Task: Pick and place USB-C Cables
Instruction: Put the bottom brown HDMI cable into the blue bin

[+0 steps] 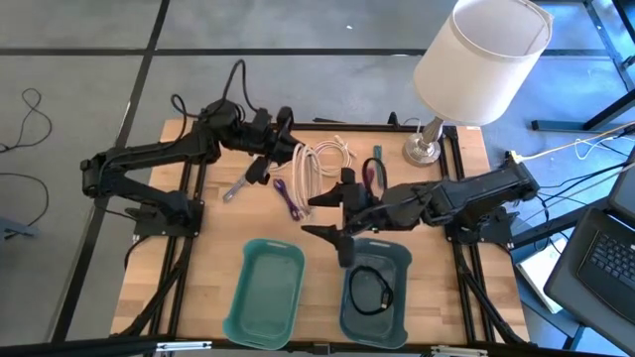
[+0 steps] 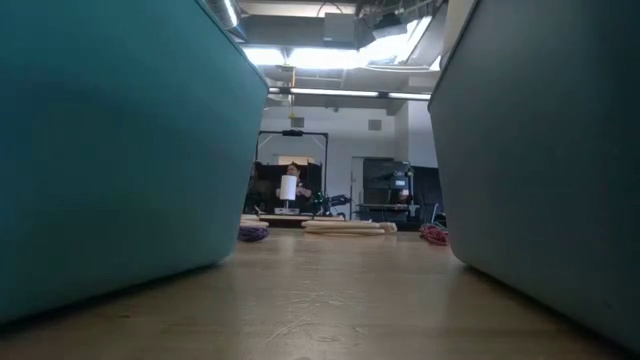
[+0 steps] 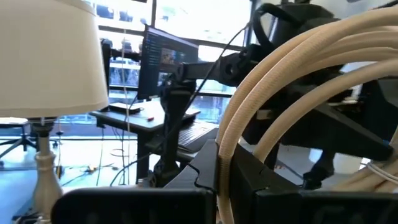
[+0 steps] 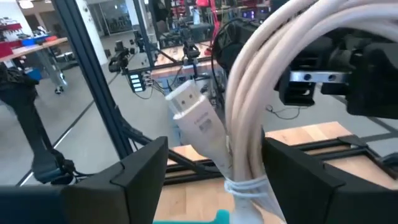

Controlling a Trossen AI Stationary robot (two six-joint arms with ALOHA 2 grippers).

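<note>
Wooden tabletop carries two teal trays at its near edge, the left tray bare and the right tray already holding a dark cable, with a lamp at the far right corner. Cream-white coiled cable hangs between both arms at table centre: the left gripper is clamped shut on its far-left loops, while the right gripper is closing with jaws still partly open, the coil's tied end and white plug lying between the fingers but not pinched. Judged from this, the coil's long axis runs from the left jaws toward the right ones, so the right arm, nearer the trays, need only close; purple lead lies loose just near-left.
</note>
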